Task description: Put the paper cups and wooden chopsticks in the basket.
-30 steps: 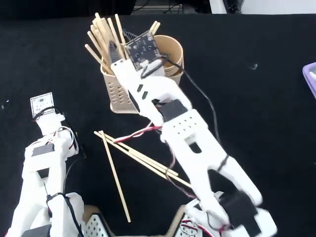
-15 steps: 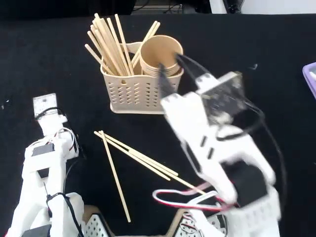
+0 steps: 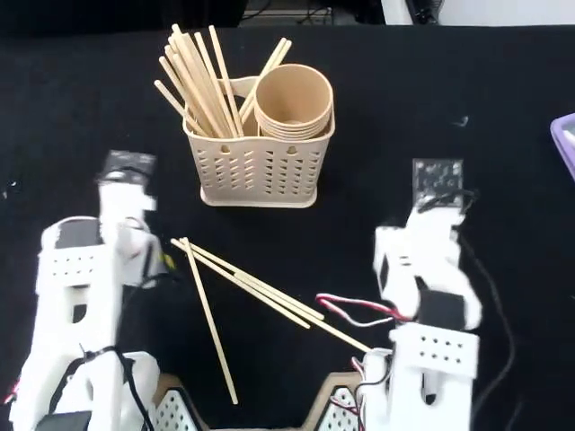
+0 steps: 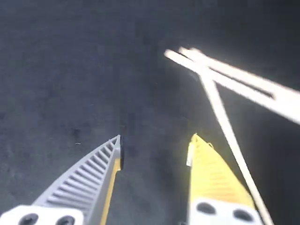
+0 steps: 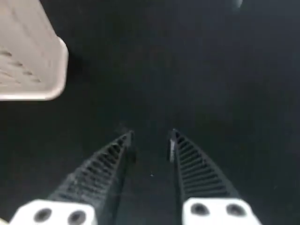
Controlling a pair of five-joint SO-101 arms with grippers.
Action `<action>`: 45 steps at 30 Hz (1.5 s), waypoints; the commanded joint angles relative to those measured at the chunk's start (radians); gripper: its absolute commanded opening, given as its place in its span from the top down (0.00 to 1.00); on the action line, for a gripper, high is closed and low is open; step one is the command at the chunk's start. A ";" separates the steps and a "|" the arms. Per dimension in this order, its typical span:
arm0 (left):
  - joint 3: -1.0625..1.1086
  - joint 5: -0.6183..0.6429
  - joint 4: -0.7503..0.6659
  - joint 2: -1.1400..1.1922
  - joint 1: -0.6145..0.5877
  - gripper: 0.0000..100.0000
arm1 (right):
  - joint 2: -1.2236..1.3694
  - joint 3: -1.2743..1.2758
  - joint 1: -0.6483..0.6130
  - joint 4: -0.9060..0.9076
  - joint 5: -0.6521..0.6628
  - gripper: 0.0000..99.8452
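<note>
A beige slotted basket [image 3: 259, 171] stands at the back of the black table. It holds a stack of paper cups [image 3: 294, 97] and a bunch of wooden chopsticks [image 3: 199, 79]. Several loose chopsticks [image 3: 247, 283] lie crossed on the table in front of it. My left arm [image 3: 85, 269] is just left of them. My left gripper [image 4: 154, 150] is open over bare cloth, with the loose chopsticks [image 4: 229, 77] a short way beyond its fingertips. My right arm [image 3: 422, 260] is right of the basket. My right gripper [image 5: 150, 139] is open and holds nothing, with the basket's corner [image 5: 33, 65] off to one side.
A purple object [image 3: 566, 139] pokes in at the table's right edge. Red and white cables [image 3: 359, 310] trail from the right arm close to the ends of the loose chopsticks. Bare black cloth lies between the basket and the right arm.
The right arm has pulled back from over the basket to the table's right side. The left arm has shifted forward and right, toward the loose chopsticks.
</note>
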 commanded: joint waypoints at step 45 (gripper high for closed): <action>0.162 0.534 -0.324 0.281 0.309 0.88 | -0.018 0.237 0.068 -0.285 0.003 0.88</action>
